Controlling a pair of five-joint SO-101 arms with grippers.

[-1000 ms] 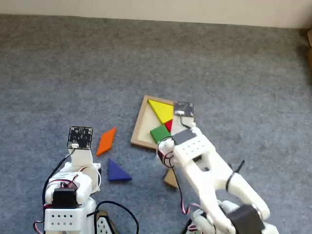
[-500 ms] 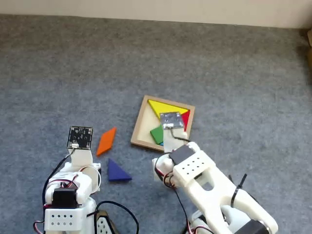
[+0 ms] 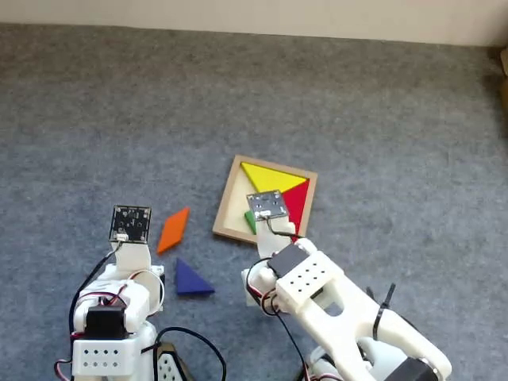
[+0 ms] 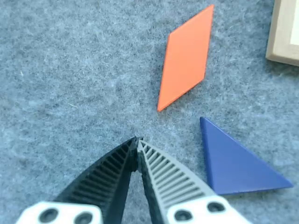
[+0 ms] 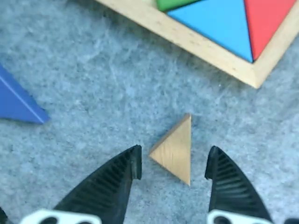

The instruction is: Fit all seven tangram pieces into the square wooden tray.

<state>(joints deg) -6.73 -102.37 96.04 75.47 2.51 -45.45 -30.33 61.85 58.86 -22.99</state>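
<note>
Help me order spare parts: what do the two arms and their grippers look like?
The left arm and right arm are white plastic with black motors and thin black and red cables. The left gripper has one black and one grey ribbed finger; the right gripper has black ribbed fingers.

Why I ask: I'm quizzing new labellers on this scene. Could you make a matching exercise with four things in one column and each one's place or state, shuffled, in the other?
Things
1. orange parallelogram
2. wooden triangle
3. red triangle
4. left gripper

Places or states
A. inside the tray
B. shut, over bare carpet
C. on the carpet between the open fingers of the right gripper
D. on the carpet outside the tray, near the dark blue triangle

Pairs: 1-D, 2-C, 3-A, 4-B
</note>
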